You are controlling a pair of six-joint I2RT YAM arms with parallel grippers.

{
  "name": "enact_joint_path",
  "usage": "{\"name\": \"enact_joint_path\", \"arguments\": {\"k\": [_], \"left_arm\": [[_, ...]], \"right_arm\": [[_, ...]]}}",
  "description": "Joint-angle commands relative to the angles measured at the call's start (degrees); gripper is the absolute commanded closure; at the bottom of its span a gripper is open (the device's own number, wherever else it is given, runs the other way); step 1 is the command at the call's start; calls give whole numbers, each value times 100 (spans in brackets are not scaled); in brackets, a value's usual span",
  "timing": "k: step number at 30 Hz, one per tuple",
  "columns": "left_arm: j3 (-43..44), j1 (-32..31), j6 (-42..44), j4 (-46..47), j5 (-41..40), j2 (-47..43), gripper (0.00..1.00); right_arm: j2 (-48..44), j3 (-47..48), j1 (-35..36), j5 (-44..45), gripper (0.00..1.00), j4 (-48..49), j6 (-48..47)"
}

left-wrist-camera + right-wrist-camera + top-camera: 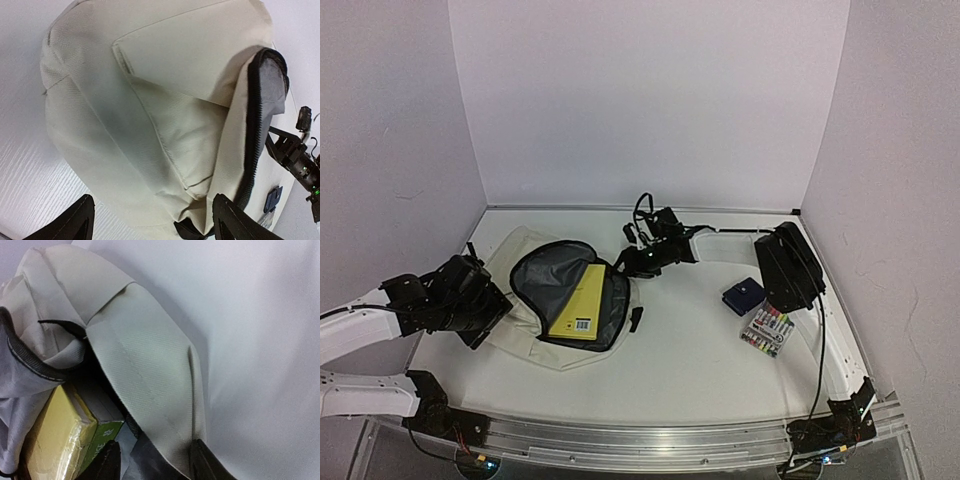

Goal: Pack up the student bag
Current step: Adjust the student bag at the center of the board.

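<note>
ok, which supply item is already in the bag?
The yellow book: it lies inside the open student bag; navy pouch and marker pack sit outside on the table.

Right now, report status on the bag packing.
Left fingers open, beside the student bag. Right fingers apart at its rim. Bag open, yellow book inside. Blue pouch, markers outside.

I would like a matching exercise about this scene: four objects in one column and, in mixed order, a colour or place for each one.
Objects:
1. student bag
2. yellow book
3. small pouch
4. pack of markers

Descriptions:
a. dark blue
b. lying inside the open compartment
c. many colours
d. cream outside, grey lining, unzipped

Pairs: 1-d, 2-b, 3-a, 4-c
</note>
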Motion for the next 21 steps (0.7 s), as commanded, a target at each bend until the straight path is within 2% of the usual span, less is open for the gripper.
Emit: {"name": "enact_joint_path", "arguments": {"k": [1,6,11,15,21], "left_arm": [[-69,-26,-314,220,-242,178,19],[-249,85,-249,792,-76,587,19],[-288,386,17,1323,105,860,21],[-138,799,582,1750,463,1317,22],[230,1539,1652,3061,1483,2745,26]], "right_arm": [[-140,-273,126,86,70,-166,-149],[-554,-775,97,283,99,-206,-332],[-1069,-1355,-56,317,100,-250,-428],[-1552,-2047,-200,170,100,-254,-420],[-2515,-3232,-241,-128,100,-224,-360]]}}
